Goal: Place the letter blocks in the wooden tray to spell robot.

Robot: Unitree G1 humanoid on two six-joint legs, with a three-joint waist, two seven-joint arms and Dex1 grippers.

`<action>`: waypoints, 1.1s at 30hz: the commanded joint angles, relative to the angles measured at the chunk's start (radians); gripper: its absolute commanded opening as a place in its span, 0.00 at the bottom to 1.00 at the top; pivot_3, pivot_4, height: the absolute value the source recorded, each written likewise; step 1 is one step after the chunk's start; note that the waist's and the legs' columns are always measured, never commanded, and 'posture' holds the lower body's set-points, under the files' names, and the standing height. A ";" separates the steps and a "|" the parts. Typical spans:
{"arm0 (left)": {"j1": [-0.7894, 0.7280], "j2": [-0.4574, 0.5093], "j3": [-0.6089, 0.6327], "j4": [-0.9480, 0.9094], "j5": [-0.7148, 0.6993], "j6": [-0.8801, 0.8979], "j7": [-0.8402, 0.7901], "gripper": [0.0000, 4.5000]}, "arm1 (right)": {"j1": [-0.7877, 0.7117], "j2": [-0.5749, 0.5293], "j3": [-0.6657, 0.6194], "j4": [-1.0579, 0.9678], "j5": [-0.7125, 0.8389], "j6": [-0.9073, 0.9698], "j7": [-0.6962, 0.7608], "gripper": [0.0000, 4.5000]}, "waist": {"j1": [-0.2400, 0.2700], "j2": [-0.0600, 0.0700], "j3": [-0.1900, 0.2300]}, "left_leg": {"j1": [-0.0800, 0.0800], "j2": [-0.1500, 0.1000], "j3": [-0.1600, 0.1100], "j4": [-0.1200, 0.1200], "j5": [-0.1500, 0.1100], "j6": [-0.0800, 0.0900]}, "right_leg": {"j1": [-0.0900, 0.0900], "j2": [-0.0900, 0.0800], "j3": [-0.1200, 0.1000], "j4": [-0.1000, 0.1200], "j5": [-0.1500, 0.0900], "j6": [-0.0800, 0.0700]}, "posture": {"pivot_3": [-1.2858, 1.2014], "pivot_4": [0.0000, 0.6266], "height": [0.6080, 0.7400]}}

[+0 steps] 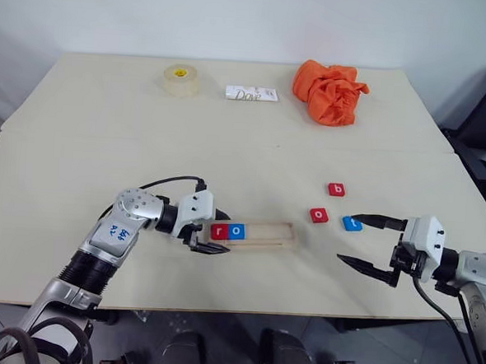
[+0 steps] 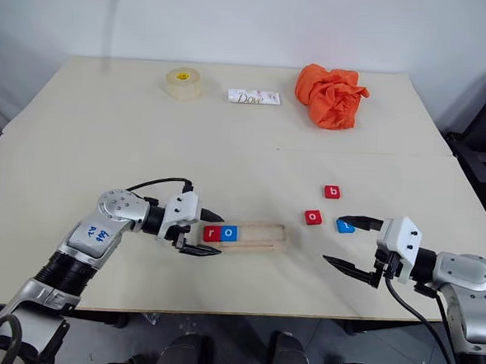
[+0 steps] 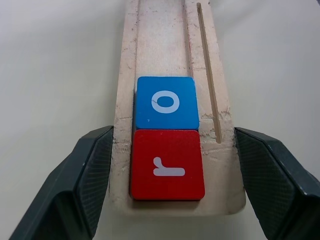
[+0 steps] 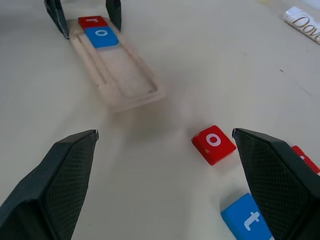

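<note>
Wooden tray holds r and o, so the right gripper, jaws spread empty, should take the red b block squarely, while the left gripper, jaws parted, straddles the tray's end.

Head stereo pair: high, angled down over whole worktop. Wrist views: low, close; both covering wooden tray.

The tray lies near the table's front edge. In its left end sit the r tile and, touching it on the right, an o tile. Right of the tray lie a second o tile, the t tile and, behind them, the b tile.
</note>
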 commanded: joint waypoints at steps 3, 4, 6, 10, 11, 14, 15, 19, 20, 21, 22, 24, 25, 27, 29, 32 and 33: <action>-0.002 -0.005 -0.011 -0.041 0.013 -0.002 -0.002 0.99 | -0.005 -0.022 -0.034 -0.036 0.018 0.007 -0.012 1.00 | 0.001 0.000 0.000 | 0.000 0.000 0.000 0.000 0.000 0.000 | 0.000 0.000 0.000 0.000 0.000 0.000 | 0.52 0.24 1.00; -0.001 -0.005 -0.010 -0.043 0.015 0.000 0.002 0.99 | -0.007 -0.022 -0.034 -0.037 0.017 0.008 -0.014 1.00 | 0.001 0.000 0.000 | 0.000 0.000 0.000 0.000 0.000 0.000 | 0.000 0.000 0.000 0.000 0.000 0.000 | 0.52 0.24 1.00; 0.001 -0.004 -0.002 -0.048 0.015 -0.001 0.010 0.99 | -0.007 -0.023 -0.036 -0.040 0.019 0.012 -0.016 1.00 | 0.001 0.000 0.000 | 0.000 0.000 0.000 0.000 0.000 0.000 | 0.000 0.000 0.000 0.000 0.000 0.000 | 0.52 0.24 1.00; 0.021 0.009 0.073 -0.087 -0.055 -0.012 -0.001 0.99 | 0.013 -0.018 -0.057 -0.066 0.023 0.044 -0.056 1.00 | -0.001 0.000 0.000 | 0.000 0.000 0.000 0.000 0.000 0.000 | 0.000 0.000 0.000 0.000 0.000 0.000 | 0.52 0.24 1.00; 0.028 0.014 0.116 -0.093 -0.090 -0.013 0.000 0.99 | 0.026 -0.008 -0.073 -0.082 0.031 0.062 -0.085 1.00 | 0.000 0.000 0.000 | 0.000 0.000 0.000 0.000 0.000 0.000 | 0.000 0.000 0.000 0.000 0.000 0.000 | 0.52 0.24 1.00; 0.052 0.025 0.222 -0.083 -0.164 -0.032 0.008 0.99 | 0.062 0.023 -0.117 -0.130 0.038 0.156 -0.208 1.00 | 0.000 0.000 0.000 | 0.000 0.000 -0.001 0.000 0.000 0.000 | 0.000 0.000 0.000 0.000 0.000 0.000 | 0.52 0.24 1.00; 0.059 0.025 0.240 -0.079 -0.176 -0.036 0.010 0.99 | 0.071 0.027 -0.125 -0.141 0.035 0.173 -0.232 1.00 | 0.000 0.000 0.000 | 0.000 0.000 -0.001 0.000 0.000 0.000 | 0.000 0.000 0.000 0.001 0.000 0.000 | 0.52 0.24 1.00; 0.132 0.019 0.385 -0.033 -0.315 -0.130 -0.076 0.99 | 0.118 0.084 -0.176 -0.258 0.067 0.386 -0.448 1.00 | -0.002 0.000 0.000 | 0.000 0.000 -0.001 0.000 0.000 0.000 | 0.000 0.000 0.000 0.001 0.000 0.000 | 0.52 0.24 1.00; 0.151 0.017 0.407 -0.027 -0.336 -0.148 -0.091 0.99 | 0.131 0.091 -0.181 -0.296 0.067 0.449 -0.499 1.00 | -0.003 0.000 0.000 | 0.000 0.000 -0.001 0.000 0.000 0.000 | 0.000 0.000 0.000 0.001 0.000 0.000 | 0.52 0.24 1.00; 0.166 0.008 0.424 -0.020 -0.356 -0.166 -0.102 0.99 | 0.143 0.092 -0.181 -0.326 0.062 0.496 -0.532 1.00 | -0.003 0.001 0.000 | 0.000 0.000 -0.001 -0.001 0.000 0.000 | 0.000 0.000 0.000 0.001 0.000 -0.001 | 0.52 0.24 1.00; 0.176 -0.002 0.436 -0.016 -0.378 -0.173 -0.113 0.99 | 0.149 0.098 -0.183 -0.348 0.070 0.518 -0.547 1.00 | -0.003 0.000 0.000 | 0.000 0.000 -0.001 -0.001 0.000 0.000 | 0.000 0.000 0.000 0.001 0.000 -0.001 | 0.52 0.24 1.00; 0.192 -0.015 0.450 0.007 -0.403 -0.195 -0.143 0.99 | 0.159 0.112 -0.190 -0.388 0.085 0.531 -0.567 1.00 | -0.002 0.000 0.000 | 0.000 0.000 -0.001 0.000 0.000 0.001 | 0.000 0.000 0.000 0.001 0.000 -0.001 | 0.52 0.24 1.00; 0.200 -0.012 0.445 0.025 -0.393 -0.213 -0.162 0.99 | 0.161 0.116 -0.195 -0.403 0.098 0.553 -0.578 1.00 | 0.000 0.000 0.000 | 0.000 0.000 -0.001 0.000 0.000 0.001 | 0.000 0.000 0.000 0.000 0.000 0.000 | 0.52 0.24 1.00; 0.209 -0.010 0.439 0.075 -0.385 -0.254 -0.212 0.99 | 0.162 0.118 -0.199 -0.416 0.103 0.573 -0.594 1.00 | 0.000 0.000 0.000 | 0.000 0.000 -0.001 0.000 0.000 0.002 | 0.001 0.000 0.000 0.000 0.000 0.000 | 0.52 0.24 1.00; 0.211 -0.005 0.424 0.109 -0.376 -0.283 -0.261 0.99 | 0.164 0.112 -0.202 -0.410 0.103 0.574 -0.593 1.00 | -0.001 0.000 0.000 | 0.000 0.000 -0.001 0.000 0.000 0.002 | 0.001 0.000 0.000 0.000 0.000 0.000 | 0.52 0.24 1.00; 0.206 -0.006 0.405 0.117 -0.371 -0.300 -0.295 0.99 | 0.168 0.108 -0.210 -0.397 0.102 0.572 -0.582 1.00 | -0.001 0.000 0.000 | -0.001 0.000 -0.002 0.000 0.000 0.002 | 0.000 0.000 0.000 -0.001 0.000 0.000 | 0.52 0.24 1.00; 0.203 -0.007 0.403 0.116 -0.371 -0.301 -0.299 0.99 | 0.171 0.107 -0.212 -0.392 0.100 0.567 -0.575 1.00 | -0.001 0.000 0.000 | -0.001 0.000 -0.002 0.000 0.000 0.002 | 0.001 0.000 0.000 -0.001 0.000 0.000 | 0.52 0.24 1.00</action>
